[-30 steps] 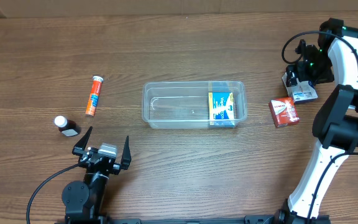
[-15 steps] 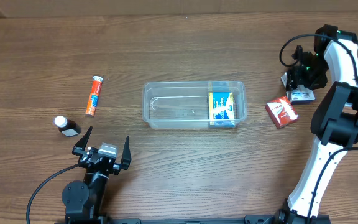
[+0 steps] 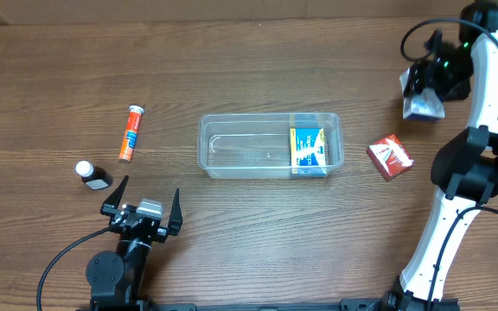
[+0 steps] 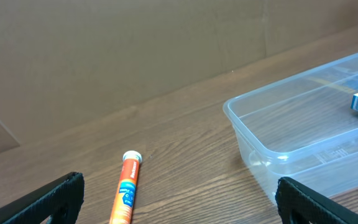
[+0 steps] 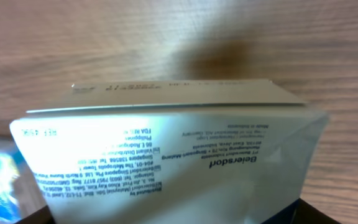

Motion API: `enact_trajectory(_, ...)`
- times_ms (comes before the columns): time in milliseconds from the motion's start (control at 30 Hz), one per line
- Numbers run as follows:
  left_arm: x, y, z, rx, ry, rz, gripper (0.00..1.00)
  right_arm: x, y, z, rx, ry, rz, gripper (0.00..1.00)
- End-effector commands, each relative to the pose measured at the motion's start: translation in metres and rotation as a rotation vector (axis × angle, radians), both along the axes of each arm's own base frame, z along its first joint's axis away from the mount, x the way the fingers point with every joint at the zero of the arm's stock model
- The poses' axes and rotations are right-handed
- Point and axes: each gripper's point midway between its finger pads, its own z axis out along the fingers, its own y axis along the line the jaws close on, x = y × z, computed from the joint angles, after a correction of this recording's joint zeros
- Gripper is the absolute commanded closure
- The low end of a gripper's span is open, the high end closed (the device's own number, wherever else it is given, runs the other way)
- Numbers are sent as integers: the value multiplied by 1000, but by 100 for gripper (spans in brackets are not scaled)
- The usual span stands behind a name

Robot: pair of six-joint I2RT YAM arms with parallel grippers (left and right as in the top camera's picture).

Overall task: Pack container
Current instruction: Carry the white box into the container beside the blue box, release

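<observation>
The clear plastic container lies mid-table with a blue-and-yellow box in its right end; its corner shows in the left wrist view. My right gripper at the far right is shut on a white box, held above the table; the box's printed face fills the right wrist view. A red box lies on the table below it. My left gripper is open and empty near the front left. An orange tube lies left of the container and shows in the left wrist view.
A small dark bottle with a white cap lies at the left, below the orange tube. A brown cardboard wall stands behind the table.
My right gripper has risen and moved toward the back with the white box. The red box has shifted a little to the left and turned. The left arm has not moved.
</observation>
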Motion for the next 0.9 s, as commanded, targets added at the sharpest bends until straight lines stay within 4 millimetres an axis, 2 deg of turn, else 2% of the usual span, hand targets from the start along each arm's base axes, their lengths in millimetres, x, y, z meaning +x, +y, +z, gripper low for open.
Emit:
enact_trajectory(0, 0, 0, 0, -7, -4, 1, 0, 13, 23, 65, 58, -175, -26, 25)
enact_trajectory(133, 0, 0, 0, -7, -4, 1, 0, 2, 46, 126, 26, -286, -52, 25)
enact_trajectory(267, 0, 0, 0, -7, -4, 1, 0, -20, 76, 190, 28, -422, -45, 25)
enact_trajectory(300, 0, 0, 0, -7, -4, 1, 0, -27, 86, 203, 33, -447, -33, 25)
enact_trajectory(367, 0, 0, 0, -7, -4, 1, 0, -40, 104, 213, 50, -452, -24, 25)
enact_trajectory(433, 0, 0, 0, -7, -4, 1, 0, -53, 125, 207, 69, -409, -2, 25)
enact_trajectory(500, 0, 0, 0, -7, -4, 1, 0, -65, 148, 189, 87, -327, 28, 25)
enact_trajectory(600, 0, 0, 0, -7, -4, 1, 0, -85, 186, 146, 90, -168, 106, 25)
enact_trajectory(633, 0, 0, 0, -7, -4, 1, 0, -94, 200, 125, 73, -103, 132, 25)
enact_trajectory(733, 0, 0, 0, -7, -4, 1, 0, -103, 224, 86, 27, -30, 143, 25)
enact_trajectory(800, 0, 0, 0, -7, -4, 1, 0, -105, 238, 70, 23, -16, 157, 25)
enact_trajectory(867, 0, 0, 0, -7, -4, 1, 0, -108, 243, 53, 5, 8, 129, 25)
